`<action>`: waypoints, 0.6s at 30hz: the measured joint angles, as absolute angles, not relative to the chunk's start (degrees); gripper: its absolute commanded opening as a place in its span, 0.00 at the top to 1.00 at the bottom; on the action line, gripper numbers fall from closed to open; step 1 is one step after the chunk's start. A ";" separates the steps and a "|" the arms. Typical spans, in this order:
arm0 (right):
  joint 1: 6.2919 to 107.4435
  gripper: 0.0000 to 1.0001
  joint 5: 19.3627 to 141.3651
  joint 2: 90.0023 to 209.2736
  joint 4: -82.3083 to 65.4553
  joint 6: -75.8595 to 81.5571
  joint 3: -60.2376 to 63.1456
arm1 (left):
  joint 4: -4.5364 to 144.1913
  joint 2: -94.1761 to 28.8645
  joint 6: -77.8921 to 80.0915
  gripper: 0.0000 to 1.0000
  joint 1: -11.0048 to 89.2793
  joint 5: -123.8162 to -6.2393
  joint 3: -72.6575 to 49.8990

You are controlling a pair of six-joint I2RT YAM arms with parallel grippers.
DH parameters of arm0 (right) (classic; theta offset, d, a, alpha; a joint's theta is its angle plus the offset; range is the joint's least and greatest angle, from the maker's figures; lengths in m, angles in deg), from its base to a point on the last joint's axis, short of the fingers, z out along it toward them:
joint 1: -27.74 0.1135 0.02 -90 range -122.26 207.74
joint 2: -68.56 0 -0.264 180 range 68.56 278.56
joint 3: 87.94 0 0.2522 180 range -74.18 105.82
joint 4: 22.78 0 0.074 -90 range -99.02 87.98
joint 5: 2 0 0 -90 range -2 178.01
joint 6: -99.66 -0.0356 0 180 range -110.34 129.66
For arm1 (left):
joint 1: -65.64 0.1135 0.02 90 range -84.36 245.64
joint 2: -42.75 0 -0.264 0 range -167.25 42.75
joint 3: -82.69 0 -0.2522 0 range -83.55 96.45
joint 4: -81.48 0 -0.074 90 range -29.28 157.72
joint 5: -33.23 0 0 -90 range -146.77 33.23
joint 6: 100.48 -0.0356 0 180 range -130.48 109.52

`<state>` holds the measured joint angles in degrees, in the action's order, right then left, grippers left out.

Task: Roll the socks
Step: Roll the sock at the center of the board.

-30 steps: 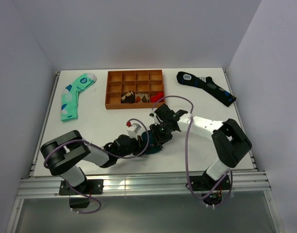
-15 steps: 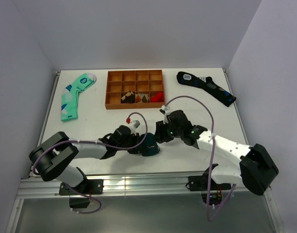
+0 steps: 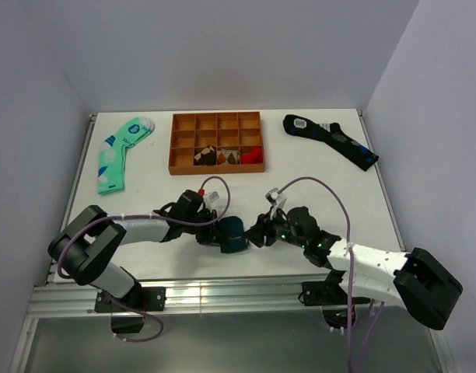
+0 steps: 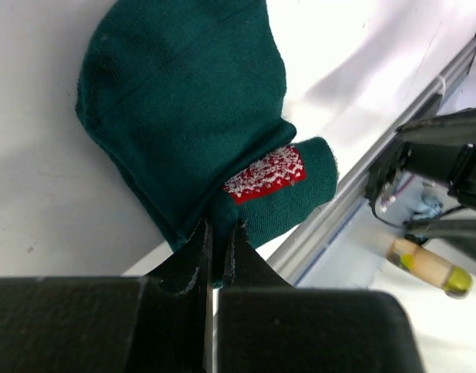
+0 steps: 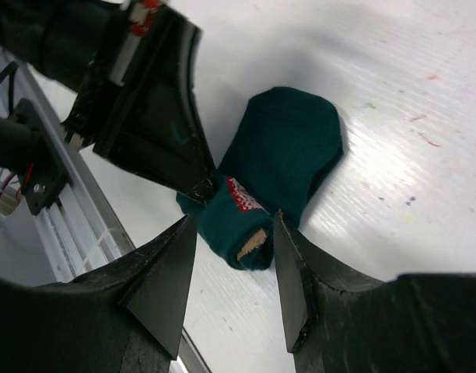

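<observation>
Right tool (image 5: 234, 219) shifted nearward | left wrist only: left tool (image 4: 220, 230) pinching socks (image 4: 183, 101)

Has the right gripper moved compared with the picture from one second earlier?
Yes. In the top view the right gripper has moved down the picture, farther from the orange tray, and is now beside the socks.

A robotics lab test cell is indicated. A white table (image 3: 323, 167) is enclosed by plain pale walls (image 3: 222, 54) at the top and both sides of the frame. Aluminium framing (image 3: 238, 294) is seen along the lower edge, where the left arm (image 3: 137, 229) and right arm (image 3: 378, 264) are bolted, trailed by purple cables (image 3: 331, 194).
</observation>
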<state>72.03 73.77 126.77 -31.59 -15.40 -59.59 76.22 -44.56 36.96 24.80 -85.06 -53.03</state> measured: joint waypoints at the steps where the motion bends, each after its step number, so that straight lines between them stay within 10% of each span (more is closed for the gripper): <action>1: 72.49 0.47 73.83 126.77 -33.29 -15.40 -60.60 | 75.38 -44.89 36.92 1.00 25.02 -85.93 -52.70; 18: 77.69 0.44 73.42 137.07 -59.72 -11.51 -67.31 | 63.36 -54.07 32.57 1.00 28.49 -98.52 -44.50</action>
<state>77.69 73.42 137.07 -59.72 -11.51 -67.31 63.36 -54.07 32.57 28.49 -98.52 -44.50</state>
